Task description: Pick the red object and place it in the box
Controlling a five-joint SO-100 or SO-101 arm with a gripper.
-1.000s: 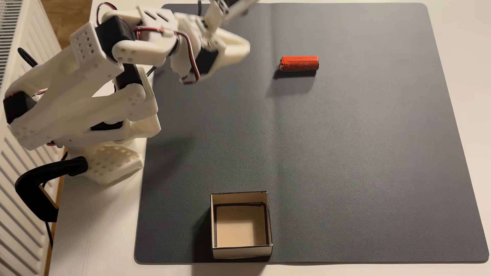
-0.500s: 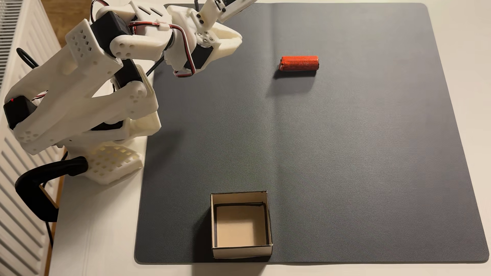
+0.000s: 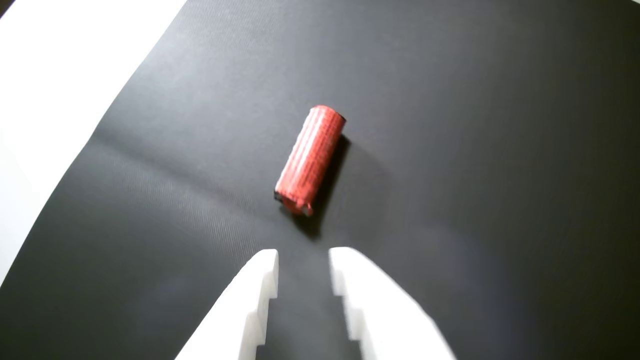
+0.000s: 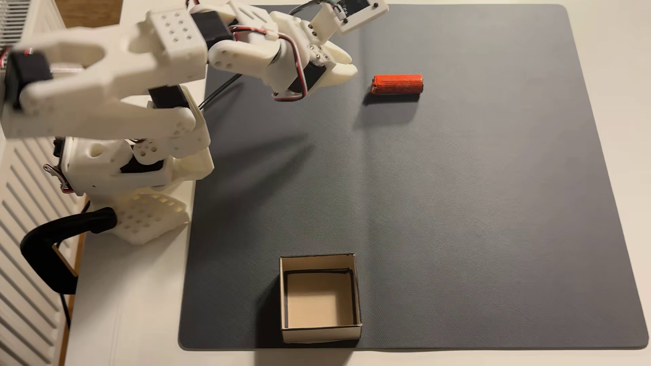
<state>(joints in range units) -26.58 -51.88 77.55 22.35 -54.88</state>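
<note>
The red object (image 4: pixel 396 83) is an orange-red cylinder lying on its side on the dark mat, upper middle in the fixed view. The wrist view shows the red object (image 3: pixel 310 159) slanted, just beyond my fingertips. My white gripper (image 3: pixel 303 256) is open with a narrow gap and nothing between its fingers. From above, the gripper (image 4: pixel 350 61) hovers a short way left of the cylinder, apart from it. The beige cardboard box (image 4: pixel 320 329) stands open and empty at the mat's near edge.
A dark grey mat (image 4: pixel 458 211) covers most of the white table. The arm's base (image 4: pixel 141 211) and a black clamp (image 4: pixel 53 246) sit at the left table edge, beside a white radiator (image 4: pixel 21 281).
The arm has unfolded and reached rightward, bringing the gripper closer to the red cylinder. The cylinder and box have stayed put.
</note>
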